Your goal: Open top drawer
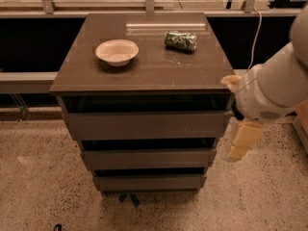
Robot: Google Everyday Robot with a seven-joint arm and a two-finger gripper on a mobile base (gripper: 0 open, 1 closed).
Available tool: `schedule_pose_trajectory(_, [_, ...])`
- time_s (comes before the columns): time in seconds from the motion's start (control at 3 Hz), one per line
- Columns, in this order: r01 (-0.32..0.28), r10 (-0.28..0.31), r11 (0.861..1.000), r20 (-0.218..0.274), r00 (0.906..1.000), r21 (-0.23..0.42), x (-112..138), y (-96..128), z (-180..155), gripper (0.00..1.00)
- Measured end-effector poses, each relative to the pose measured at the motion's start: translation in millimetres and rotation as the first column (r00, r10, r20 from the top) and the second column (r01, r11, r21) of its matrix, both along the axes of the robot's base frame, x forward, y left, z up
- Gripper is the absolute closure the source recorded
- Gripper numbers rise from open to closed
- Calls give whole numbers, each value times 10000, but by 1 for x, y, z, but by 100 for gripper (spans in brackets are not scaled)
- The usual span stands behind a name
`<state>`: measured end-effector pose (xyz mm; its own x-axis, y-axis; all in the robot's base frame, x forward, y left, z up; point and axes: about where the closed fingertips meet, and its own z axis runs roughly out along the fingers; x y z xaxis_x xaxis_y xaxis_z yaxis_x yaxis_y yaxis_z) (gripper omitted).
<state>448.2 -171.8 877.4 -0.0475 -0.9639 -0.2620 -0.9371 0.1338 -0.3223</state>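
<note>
Grey-brown cabinet, three drawer fronts stacked, all handleless. Top drawer sits right under the cabinet top and is the widest front; a dark gap runs above it and nothing is in front of it. Middle drawer and bottom drawer are below, each with its own dark gap.

On the cabinet top: one pale bowl, upright, left of centre; one green can, dented and lying on its side, right of centre toward the back. Bowl and can are well apart. The can's print can't be read, and no other writing shows.

Gripper, cream-coloured, hangs pointing down just beside the right end of the top drawer, off the cabinet's front right corner. Whether it touches the drawer: cannot tell; it is released. White arm comes in from the right edge.

One thin cable runs down behind the arm. Speckled floor all round, with one small dark item under the cabinet.
</note>
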Motion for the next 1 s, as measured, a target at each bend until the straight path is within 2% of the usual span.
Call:
schedule_pose_trajectory(0.33, [-444, 448, 9989, 282, 9986, -163, -7, 46, -50, 0])
schedule_pose_trajectory(0.67, [-786, 794, 9967, 504, 9956, -178, -10, 73, -106, 0])
schedule_pose_trajectory(1.0, [-934, 864, 9939, 1138, 9897, 578, 8, 87, -135, 0])
